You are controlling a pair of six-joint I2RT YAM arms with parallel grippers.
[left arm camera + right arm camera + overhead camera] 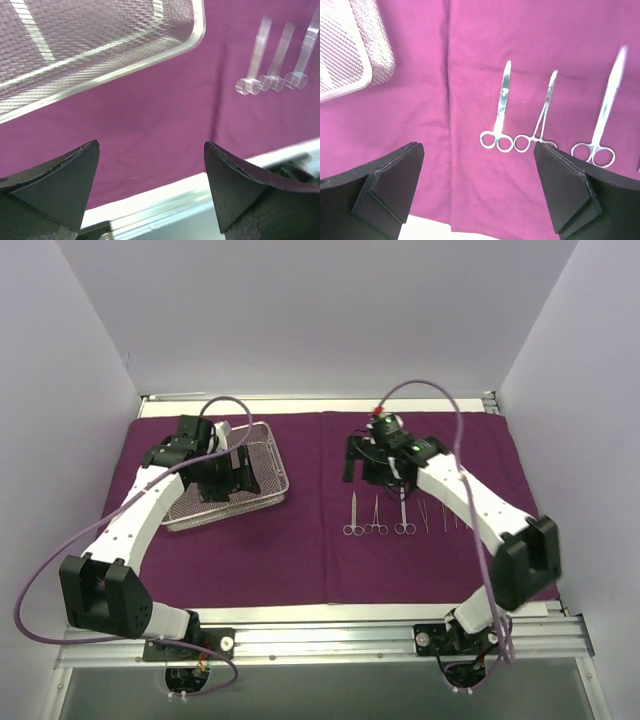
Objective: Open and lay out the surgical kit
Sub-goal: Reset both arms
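The dark magenta cloth wrap (300, 550) lies spread flat over the table. The silver wire-mesh tray (268, 445) sits on its left half, tilted; it also shows in the left wrist view (100, 45) and the right wrist view (345, 55). Three scissor-like instruments (376, 517) lie in a row right of centre, with slim tweezers (440, 515) beside them. The right wrist view shows the instruments (500, 120) apart from the jaws. My left gripper (228, 480) hangs open and empty over the tray. My right gripper (370, 465) is open and empty behind the instruments.
White walls enclose the table on three sides. A metal rail (320, 640) runs along the near edge by the arm bases. A fold line (324, 500) runs down the cloth's middle. Purple cables loop above both arms.
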